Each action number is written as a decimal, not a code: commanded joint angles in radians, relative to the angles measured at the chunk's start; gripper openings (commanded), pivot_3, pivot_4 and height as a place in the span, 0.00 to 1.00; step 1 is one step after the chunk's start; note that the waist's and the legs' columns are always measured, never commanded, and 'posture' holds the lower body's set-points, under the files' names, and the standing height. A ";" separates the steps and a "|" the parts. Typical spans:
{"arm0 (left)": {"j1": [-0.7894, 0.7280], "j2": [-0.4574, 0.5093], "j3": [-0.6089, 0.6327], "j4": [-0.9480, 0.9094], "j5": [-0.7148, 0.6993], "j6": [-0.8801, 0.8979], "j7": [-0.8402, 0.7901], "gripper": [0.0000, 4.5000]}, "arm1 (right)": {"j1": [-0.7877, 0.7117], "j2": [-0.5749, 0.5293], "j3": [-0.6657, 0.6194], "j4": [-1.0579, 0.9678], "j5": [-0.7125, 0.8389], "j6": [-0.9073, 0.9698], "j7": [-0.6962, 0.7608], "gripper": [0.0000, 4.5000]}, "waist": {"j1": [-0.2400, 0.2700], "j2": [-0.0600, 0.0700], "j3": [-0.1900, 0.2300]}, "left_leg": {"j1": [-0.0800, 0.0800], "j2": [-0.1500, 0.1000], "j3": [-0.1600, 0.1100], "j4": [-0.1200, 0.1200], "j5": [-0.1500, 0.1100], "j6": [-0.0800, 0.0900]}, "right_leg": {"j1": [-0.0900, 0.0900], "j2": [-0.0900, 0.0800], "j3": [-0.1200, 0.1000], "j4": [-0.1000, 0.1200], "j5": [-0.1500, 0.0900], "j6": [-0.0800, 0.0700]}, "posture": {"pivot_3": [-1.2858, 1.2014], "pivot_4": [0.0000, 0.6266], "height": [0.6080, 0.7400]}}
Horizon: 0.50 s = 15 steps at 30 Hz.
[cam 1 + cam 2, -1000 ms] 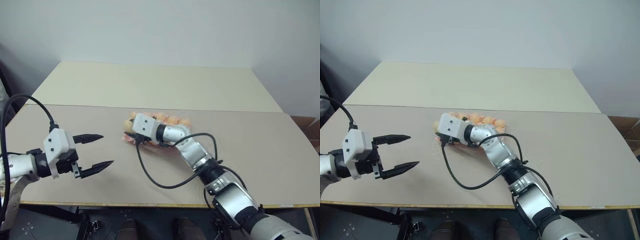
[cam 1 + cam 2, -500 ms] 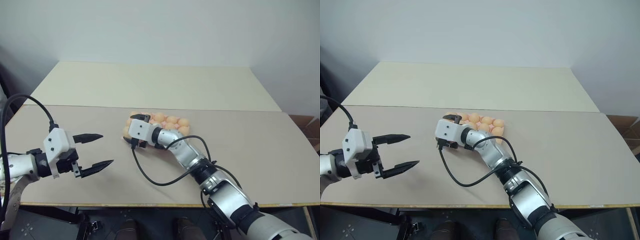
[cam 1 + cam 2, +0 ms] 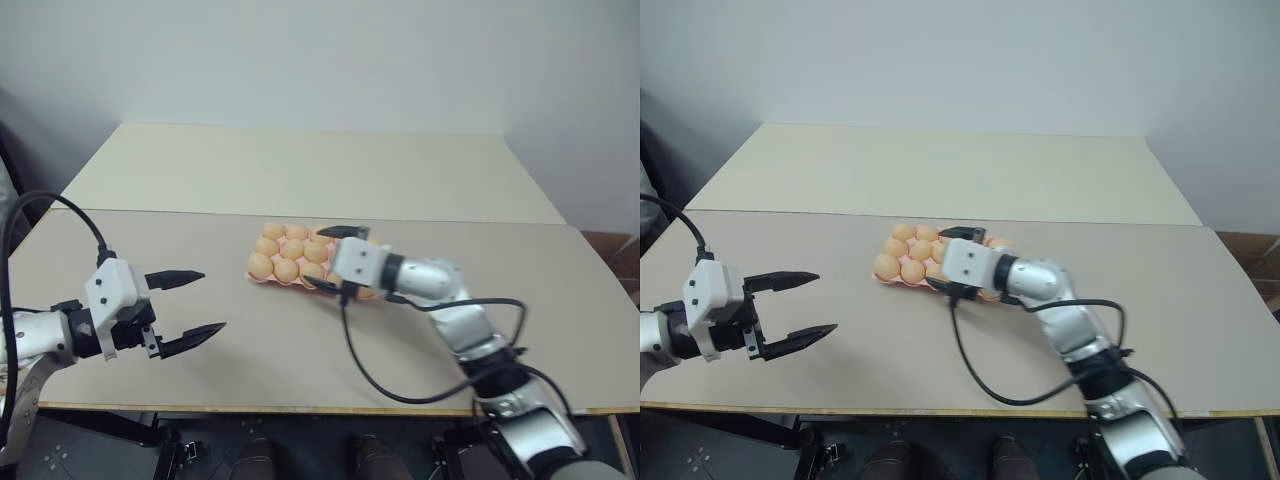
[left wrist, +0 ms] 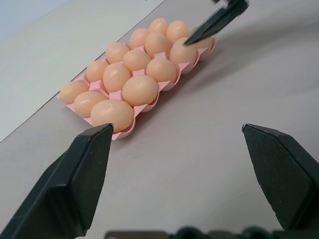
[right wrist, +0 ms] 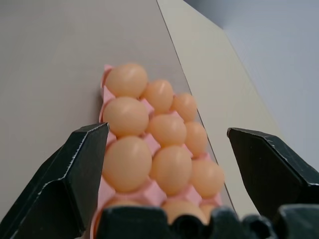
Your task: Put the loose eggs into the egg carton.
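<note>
The pink egg carton (image 3: 268,282) lies mid-table with pale orange eggs (image 3: 287,270) in its cups. Every egg I see sits in a cup; no loose eggs are in view. My right gripper (image 3: 314,257) hovers open over the carton's right end, one finger on each side of it and nothing between them. In the right wrist view its fingers (image 5: 75,174) frame the egg rows (image 5: 127,162). My left gripper (image 3: 213,300) hangs open and empty well left of the carton, pointing at it. The left wrist view shows the carton (image 4: 125,131) and the right gripper's fingertips (image 4: 212,25).
The grey table (image 3: 520,270) meets a cream table (image 3: 300,170) behind it along a seam just beyond the carton. The right arm's black cable (image 3: 365,370) loops over the table near the front edge. A brown box (image 3: 615,248) stands off the far right.
My right gripper has opened and pulled away to the right from the carton's left end, uncovering the eggs there. The left arm has stayed still.
</note>
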 commanded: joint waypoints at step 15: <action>0.089 0.013 0.137 -0.075 -0.078 0.030 -0.028 1.00 | 0.275 -0.544 -0.398 -0.044 0.287 0.044 0.370 0.98 | 0.002 0.000 0.000 | 0.002 -0.001 0.001 0.000 0.000 0.000 | 0.002 -0.003 0.000 -0.002 -0.004 -0.005 | 0.52 0.24 1.00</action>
